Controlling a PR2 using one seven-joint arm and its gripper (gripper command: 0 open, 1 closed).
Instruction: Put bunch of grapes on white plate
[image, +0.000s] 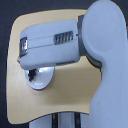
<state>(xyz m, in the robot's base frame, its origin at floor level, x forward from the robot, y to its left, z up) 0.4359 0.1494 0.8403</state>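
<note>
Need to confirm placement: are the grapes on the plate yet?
Cannot tell: the arm hides most of the white plate; only something dark shows at its rim.

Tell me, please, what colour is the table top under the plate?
Light tan, like pale wood. The table shows only in the exterior view, beneath the white plate.

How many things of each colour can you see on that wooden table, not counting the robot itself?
White: 1, the white plate, partly under the robot's arm.
Dark: 1, a small dark thing at the plate's edge, too blurred to name for sure.
Total: 2 on the table. The arm may hide more.
</note>
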